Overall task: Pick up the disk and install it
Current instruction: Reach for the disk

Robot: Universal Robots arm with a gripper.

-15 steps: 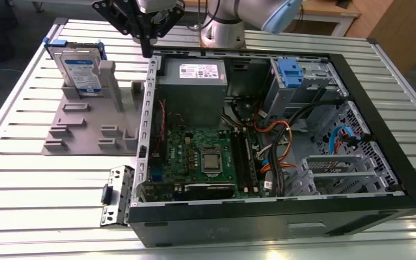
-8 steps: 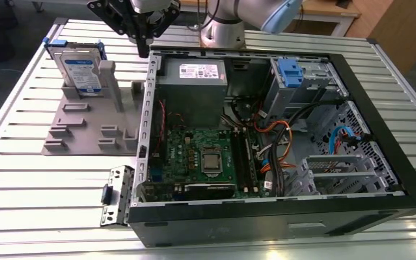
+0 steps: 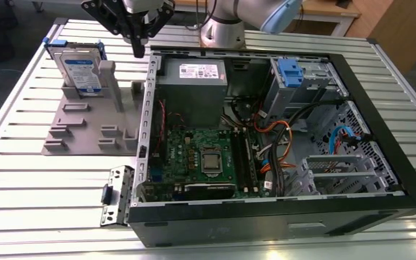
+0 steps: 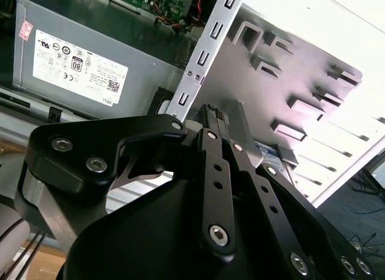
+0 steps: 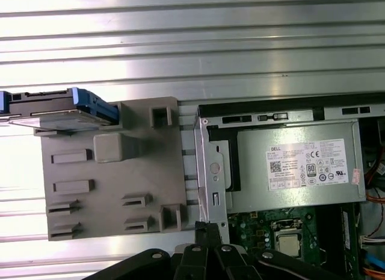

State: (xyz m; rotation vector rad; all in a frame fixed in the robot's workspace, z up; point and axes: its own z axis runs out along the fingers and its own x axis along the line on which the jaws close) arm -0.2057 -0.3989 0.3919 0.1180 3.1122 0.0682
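Observation:
The disk (image 3: pixel 78 67) is a silver drive with a white-and-blue label in a blue frame. It stands on edge in a slot at the far end of a grey fixture plate (image 3: pixel 85 130). In the first wrist view the disk (image 5: pixel 60 108) shows edge-on at one corner of the plate (image 5: pixel 114 189). My gripper (image 3: pixel 138 51) hangs above the table on the exterior view's right of the disk, over the gap between the plate and the computer case (image 3: pixel 266 135). Its fingers are shut with nothing between them in both wrist views (image 4: pixel 212 114) (image 5: pixel 207 227).
The open computer case lies on its side on the slatted metal table (image 3: pixel 20 179). Inside are a grey power supply (image 3: pixel 193 81) (image 5: pixel 295 165) (image 4: pixel 78 63), a green motherboard (image 3: pixel 201 157), cables, and a drive bay with a blue tab (image 3: pixel 289 70). A metal bracket (image 3: pixel 114 195) sticks out near the case front.

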